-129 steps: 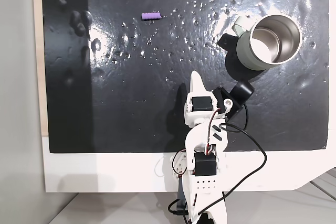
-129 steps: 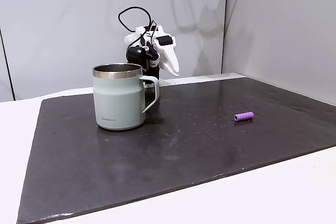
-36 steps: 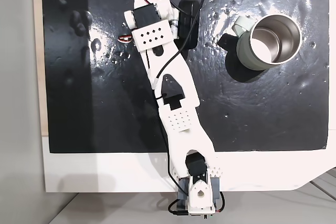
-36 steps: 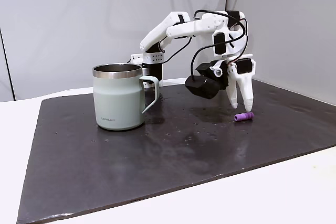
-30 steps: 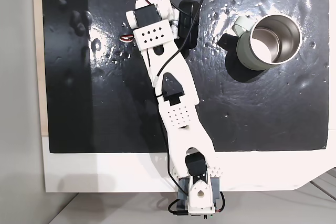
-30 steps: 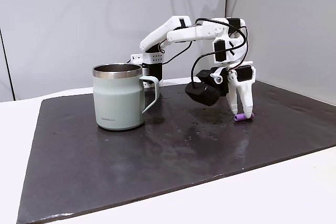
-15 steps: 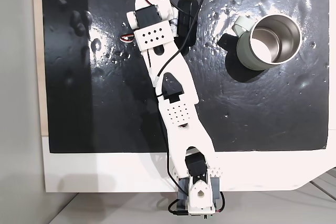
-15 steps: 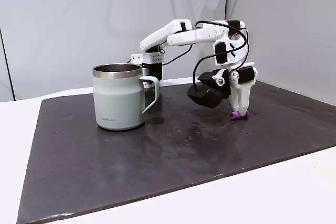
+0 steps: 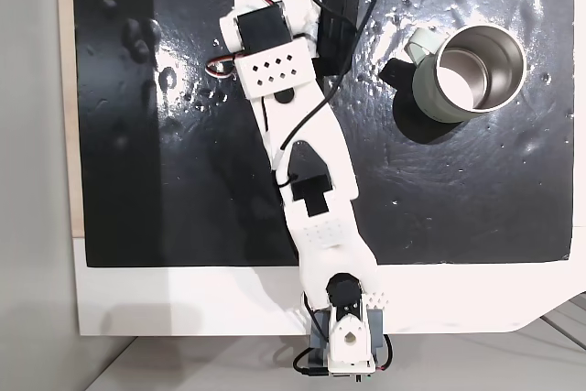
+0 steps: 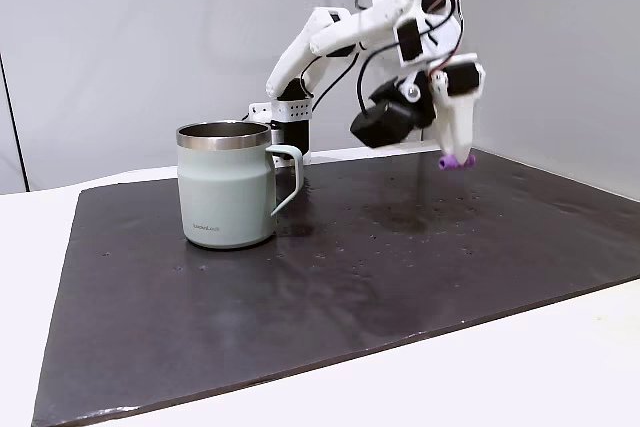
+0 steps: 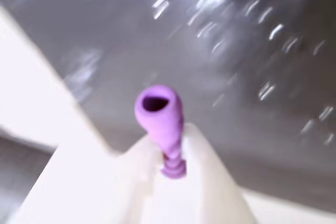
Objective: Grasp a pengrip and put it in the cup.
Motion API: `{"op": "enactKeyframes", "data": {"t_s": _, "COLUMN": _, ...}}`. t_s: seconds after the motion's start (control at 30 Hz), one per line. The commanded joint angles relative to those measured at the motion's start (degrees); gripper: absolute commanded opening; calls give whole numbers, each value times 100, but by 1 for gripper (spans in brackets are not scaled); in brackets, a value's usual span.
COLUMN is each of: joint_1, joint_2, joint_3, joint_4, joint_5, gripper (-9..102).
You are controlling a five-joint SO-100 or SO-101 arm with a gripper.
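The purple pengrip hangs in the air well above the black mat, pinched at the tips of my white gripper, which is shut on it. The wrist view shows the pengrip close up, its open end facing the camera, squeezed between the two white fingers. In the top-down fixed view the arm's wrist covers the pengrip. The cup stands upright at the mat's right in that view, its steel inside empty. In the side fixed view the cup sits to the left of the gripper, handle toward it.
The black mat lies on a white table. A black camera block hangs beside the gripper. The arm's base stands at the table's near edge. A white wall rises behind the mat.
My gripper closed on the pengrip on the mat and has lifted it upward off the surface. The cup has not moved.
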Motion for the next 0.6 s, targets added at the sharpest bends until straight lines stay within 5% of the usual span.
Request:
{"op": "enactKeyframes", "data": {"t_s": 0.0, "joint_1": 123, "joint_2": 1389, "joint_3": 62, "joint_4": 114, "joint_5": -193, "gripper": 0}}
{"op": "enactKeyframes", "data": {"t_s": 0.57, "joint_1": 1626, "joint_2": 3428, "joint_3": 1582, "joint_4": 1063, "joint_5": -545, "gripper": 0}}
